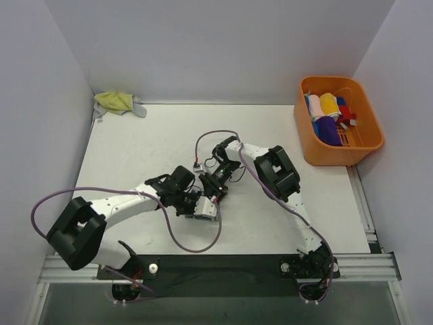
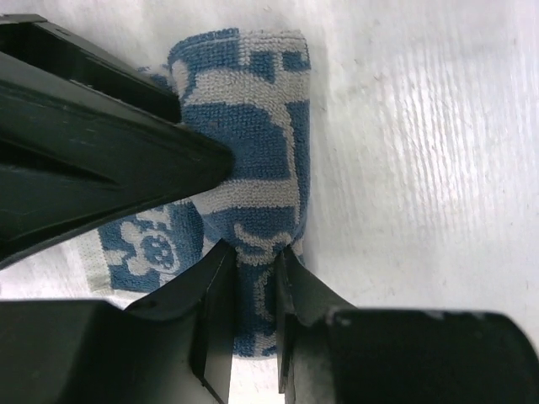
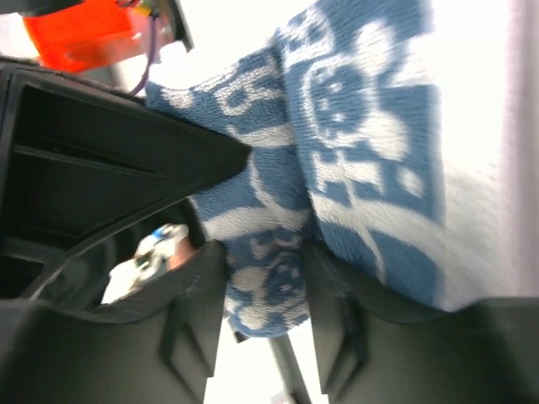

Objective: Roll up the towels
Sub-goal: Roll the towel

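Blue-and-white towel in grip of left end effector and right end effector

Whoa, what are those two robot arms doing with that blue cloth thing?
They're working together on the blue-and-white towel in the middle of the table. The left gripper is pinching it. The right gripper has the cloth between its fingers too, though how tightly is hard to tell. The towel looks partly rolled. A yellow-green towel lies crumpled in the far left corner, not rolled yet. The orange basket on the right holds rolled cloths.
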Robot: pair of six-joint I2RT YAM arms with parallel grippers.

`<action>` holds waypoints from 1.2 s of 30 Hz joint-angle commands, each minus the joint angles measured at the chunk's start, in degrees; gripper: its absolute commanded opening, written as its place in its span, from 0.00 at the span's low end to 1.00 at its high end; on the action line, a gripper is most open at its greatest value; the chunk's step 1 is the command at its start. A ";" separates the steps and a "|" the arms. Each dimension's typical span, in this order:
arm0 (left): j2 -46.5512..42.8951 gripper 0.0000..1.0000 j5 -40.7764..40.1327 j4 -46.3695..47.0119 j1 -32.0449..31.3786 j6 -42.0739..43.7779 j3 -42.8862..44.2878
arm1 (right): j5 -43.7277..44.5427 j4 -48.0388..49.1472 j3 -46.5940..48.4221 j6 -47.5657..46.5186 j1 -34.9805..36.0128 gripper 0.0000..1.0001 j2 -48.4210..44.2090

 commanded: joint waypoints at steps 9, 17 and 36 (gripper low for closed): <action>22.99 0.03 18.78 -29.99 12.01 -3.86 23.78 | 19.46 13.46 -8.66 3.97 -10.59 0.61 -24.63; 42.06 0.06 23.35 -40.54 19.14 0.26 41.03 | 21.40 22.88 -23.37 7.93 -11.57 0.61 -44.66; 64.32 0.25 24.67 -59.80 23.01 8.00 63.02 | 59.45 42.63 -31.98 -11.04 19.54 0.73 -45.04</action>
